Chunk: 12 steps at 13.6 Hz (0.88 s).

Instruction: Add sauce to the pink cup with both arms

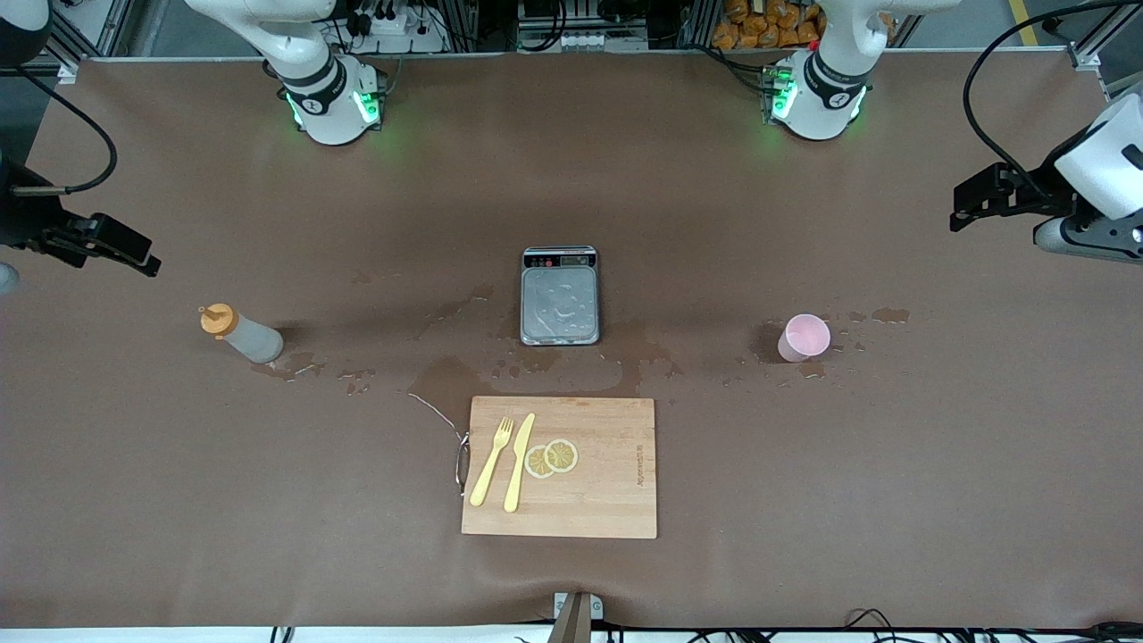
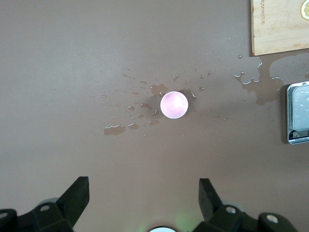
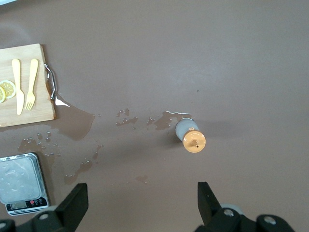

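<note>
The sauce bottle [image 1: 243,335], grey-white with an orange cap, stands upright among wet spots toward the right arm's end of the table. It also shows from above in the right wrist view, sauce bottle [image 3: 190,135]. The pink cup [image 1: 804,338] stands upright toward the left arm's end, ringed by droplets; in the left wrist view the pink cup [image 2: 174,104] looks empty. My right gripper [image 1: 134,252] hangs open high over the table near the bottle, right gripper [image 3: 142,186] holding nothing. My left gripper [image 1: 969,201] hangs open over the table near the cup, left gripper [image 2: 143,182] holding nothing.
A silver scale [image 1: 560,296] sits mid-table between bottle and cup. Nearer the front camera lies a wooden cutting board [image 1: 607,482] with a yellow fork [image 1: 492,461], a yellow knife [image 1: 519,462] and lemon slices [image 1: 551,458]. Wet patches [image 1: 446,379] spread between scale and board.
</note>
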### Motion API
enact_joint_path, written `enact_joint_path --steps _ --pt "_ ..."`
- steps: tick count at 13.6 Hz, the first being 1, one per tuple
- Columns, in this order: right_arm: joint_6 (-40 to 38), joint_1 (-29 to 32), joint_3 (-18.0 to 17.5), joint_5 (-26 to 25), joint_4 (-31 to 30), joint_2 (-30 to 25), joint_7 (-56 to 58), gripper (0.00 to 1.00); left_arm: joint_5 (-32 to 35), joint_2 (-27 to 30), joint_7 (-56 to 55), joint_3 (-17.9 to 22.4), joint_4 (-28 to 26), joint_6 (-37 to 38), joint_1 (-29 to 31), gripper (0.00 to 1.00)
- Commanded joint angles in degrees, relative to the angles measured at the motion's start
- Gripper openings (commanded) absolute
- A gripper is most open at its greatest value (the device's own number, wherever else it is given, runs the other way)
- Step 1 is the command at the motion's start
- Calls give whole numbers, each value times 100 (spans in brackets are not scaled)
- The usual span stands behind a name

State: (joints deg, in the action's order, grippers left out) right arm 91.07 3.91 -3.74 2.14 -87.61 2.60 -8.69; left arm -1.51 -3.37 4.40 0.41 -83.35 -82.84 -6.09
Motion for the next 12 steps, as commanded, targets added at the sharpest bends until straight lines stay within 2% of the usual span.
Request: enact_joint_path --steps 1,12 --pt "33 5 -4 -47 -160 -155 -71 100 -25 47 174 29 38 101 -15 100" --pt "42 14 -4 -47 -160 -146 -71 100 -25 47 157 29 -32 189 -15 100"
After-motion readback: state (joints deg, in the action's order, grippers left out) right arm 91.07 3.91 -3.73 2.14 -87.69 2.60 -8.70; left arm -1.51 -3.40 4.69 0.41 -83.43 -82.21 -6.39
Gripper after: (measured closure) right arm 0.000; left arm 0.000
